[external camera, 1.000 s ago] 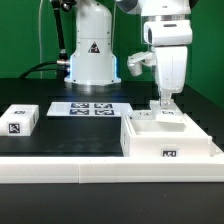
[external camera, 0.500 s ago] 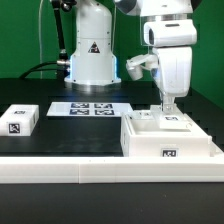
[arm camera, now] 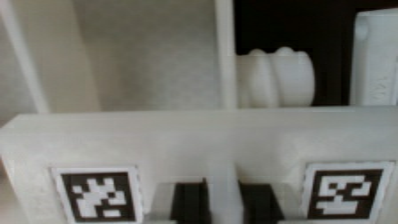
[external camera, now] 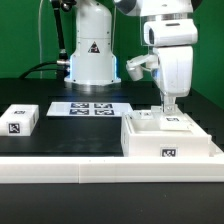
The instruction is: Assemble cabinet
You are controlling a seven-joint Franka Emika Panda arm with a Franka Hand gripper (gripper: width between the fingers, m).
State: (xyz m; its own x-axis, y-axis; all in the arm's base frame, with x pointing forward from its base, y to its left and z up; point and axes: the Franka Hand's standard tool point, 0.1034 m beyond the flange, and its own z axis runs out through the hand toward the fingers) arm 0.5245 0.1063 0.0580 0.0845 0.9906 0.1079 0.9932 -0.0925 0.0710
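While claw [external camera: 167,105] hovers at cabinet [external camera: 145,142], it has moved slightly from half-second ago (claw's grip: cannot tell).

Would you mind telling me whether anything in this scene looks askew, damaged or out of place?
Nothing stands out. The large white plastic cabinet box sits level on the black table, the small white tagged block lies flat apart from it, and the pincer points straight down at the box.
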